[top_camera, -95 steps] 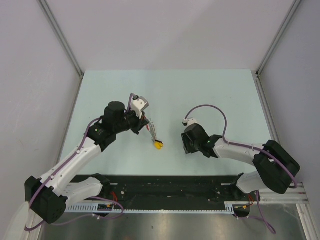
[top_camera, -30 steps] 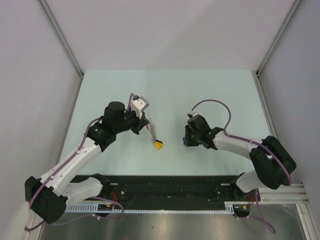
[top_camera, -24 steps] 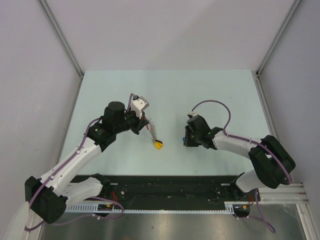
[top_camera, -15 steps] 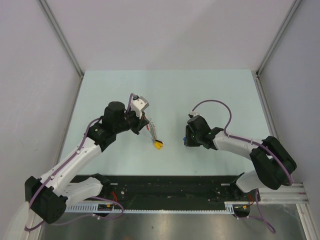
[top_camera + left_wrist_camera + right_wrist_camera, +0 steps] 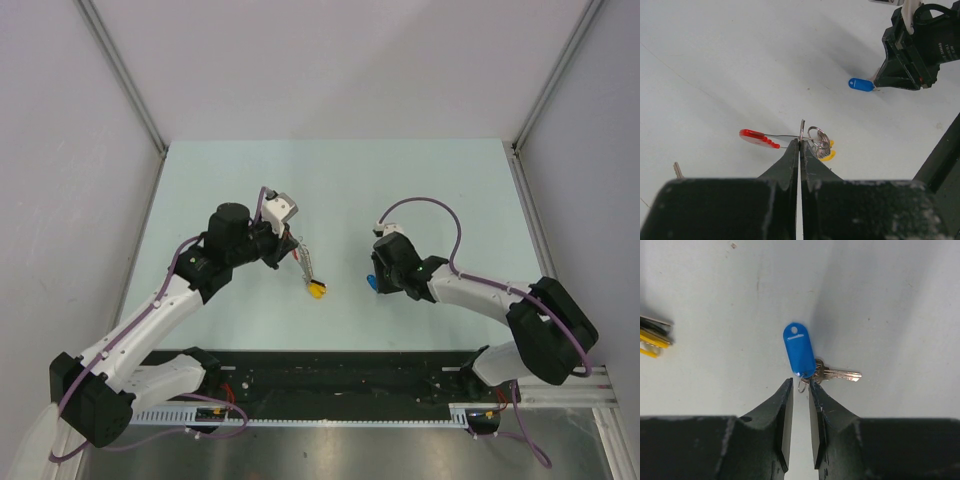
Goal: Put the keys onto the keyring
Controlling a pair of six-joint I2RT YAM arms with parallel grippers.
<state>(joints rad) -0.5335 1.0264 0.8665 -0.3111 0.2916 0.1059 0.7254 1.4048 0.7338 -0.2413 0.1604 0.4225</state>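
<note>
One pair, the left fingers, pinches the keyring tight. The right fingers, narrowly apart, flank the small ring of the blue key.

In the right wrist view it is too fine to tell whether the right gripper touches the small ring at the near end of the blue tag. The keyring, left of the tag, runs off the edge. From above, that gripper covers most of the tag and all of its key. In the left wrist view that key is only partly hidden. The keyring's yellow end sits half behind the left gripper, whose body cuts off a loose key far left of the tag.
</note>
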